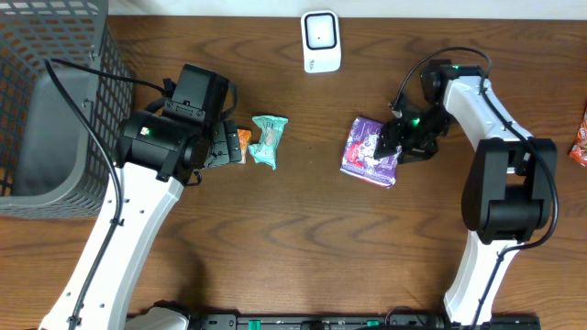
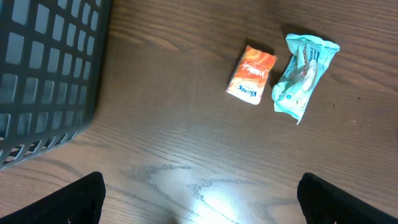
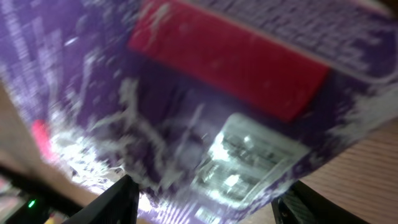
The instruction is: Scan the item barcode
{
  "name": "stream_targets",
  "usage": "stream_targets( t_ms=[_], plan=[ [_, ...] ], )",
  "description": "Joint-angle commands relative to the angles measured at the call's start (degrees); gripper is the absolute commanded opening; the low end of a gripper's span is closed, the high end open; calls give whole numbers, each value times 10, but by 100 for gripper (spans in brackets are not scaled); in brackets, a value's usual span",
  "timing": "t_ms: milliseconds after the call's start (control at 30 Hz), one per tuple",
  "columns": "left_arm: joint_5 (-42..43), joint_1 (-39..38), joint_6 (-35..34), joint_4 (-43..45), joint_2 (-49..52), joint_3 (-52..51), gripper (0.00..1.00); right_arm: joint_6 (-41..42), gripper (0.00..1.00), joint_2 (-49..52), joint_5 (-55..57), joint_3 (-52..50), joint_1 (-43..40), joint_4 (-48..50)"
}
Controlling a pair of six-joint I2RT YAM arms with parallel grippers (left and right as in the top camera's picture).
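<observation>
A purple snack packet (image 1: 371, 151) lies on the wooden table right of centre. My right gripper (image 1: 398, 147) is down at its right edge. In the right wrist view the purple packet (image 3: 217, 93) fills the blurred frame, red band on top, between the spread fingers of my right gripper (image 3: 211, 186); a strip of wood shows beside the right finger. The white scanner (image 1: 321, 41) stands at the back centre. My left gripper (image 1: 234, 147) hangs open over bare wood (image 2: 199, 186), just left of a small orange packet (image 2: 251, 74) and a teal packet (image 2: 303, 74).
A dark mesh basket (image 1: 55, 101) fills the left back corner, its wall close to my left arm (image 2: 43, 74). An orange-red packet (image 1: 580, 137) shows at the right edge. The teal packet (image 1: 268, 140) and the orange packet (image 1: 243, 139) lie between the arms.
</observation>
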Motion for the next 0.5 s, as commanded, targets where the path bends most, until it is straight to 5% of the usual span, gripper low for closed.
stream_targets(
  t_ms=[0,467],
  plan=[
    [-1,3,-5,-2,-3,5,98,66,62,-1,85,10,8,11],
    [-1,3,-5,-2,-3,5,98,138,81,-1,215,199,28,-142]
  ],
)
